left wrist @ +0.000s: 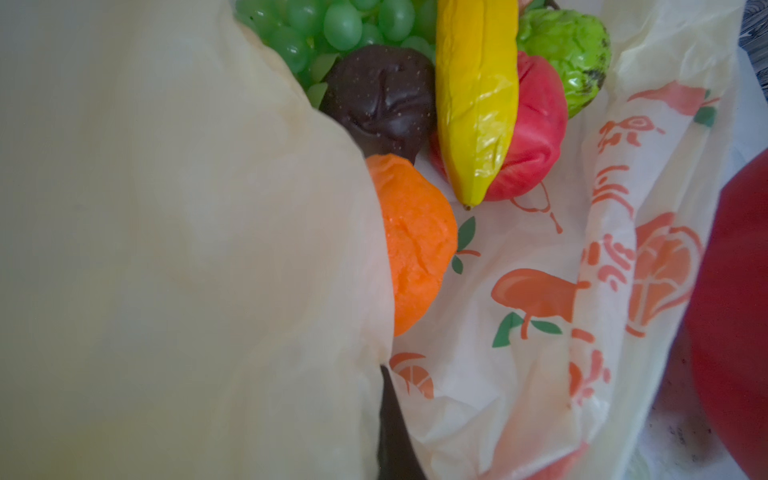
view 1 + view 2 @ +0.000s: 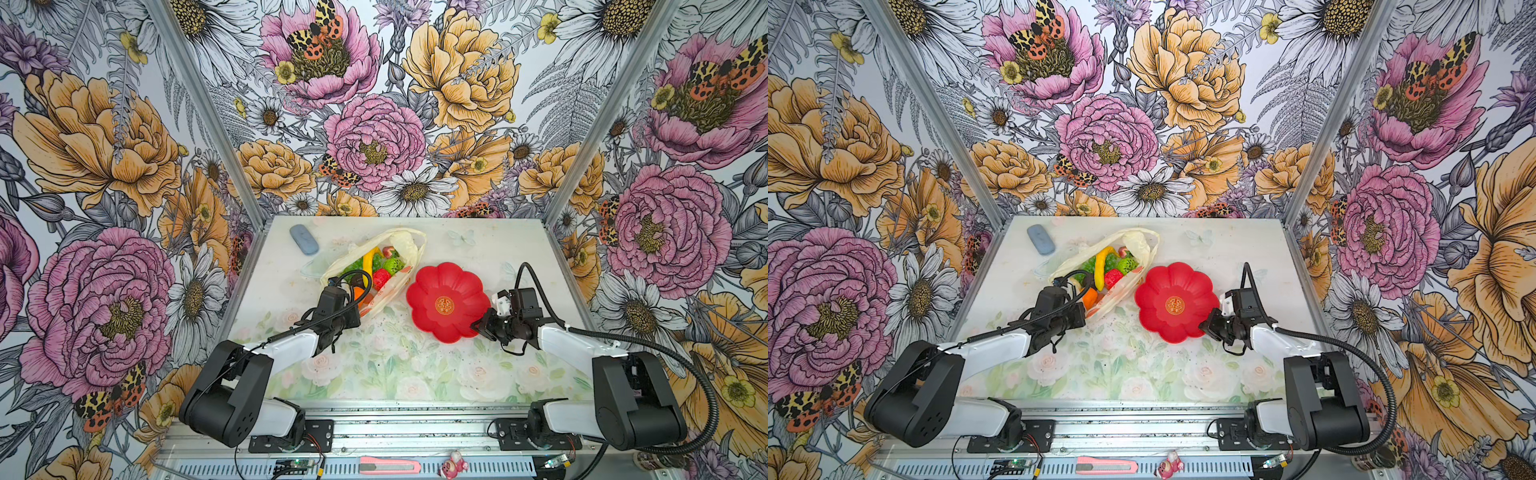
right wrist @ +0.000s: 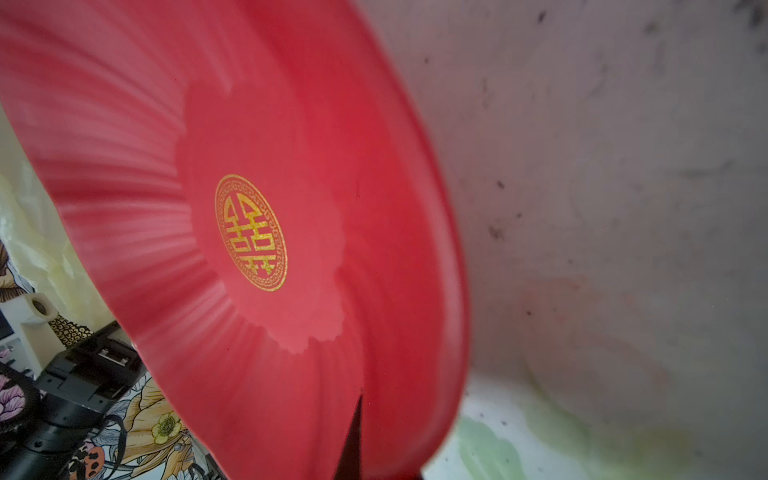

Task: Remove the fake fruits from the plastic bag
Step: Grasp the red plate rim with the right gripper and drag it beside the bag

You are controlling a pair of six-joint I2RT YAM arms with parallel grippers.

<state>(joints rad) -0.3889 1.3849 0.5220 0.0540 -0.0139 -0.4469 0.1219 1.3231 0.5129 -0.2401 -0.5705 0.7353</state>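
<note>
Both top views: left arm (image 2: pixel 291 347) low at plastic bag (image 2: pixel 390 291)

Enclosed on three sides by walls (image 2: pixel 374 104) papered with large pink, amber and white flowers, grey ferns and spotted moths. Joined at the back corners by bare aluminium posts (image 2: pixel 199 104). Below, a pale counter (image 2: pixel 395 365) printed with faint roses and green leaves, speckled dark; slotted metal rail (image 2: pixel 415 432) along the near edge. Lit evenly and brightly.
</note>
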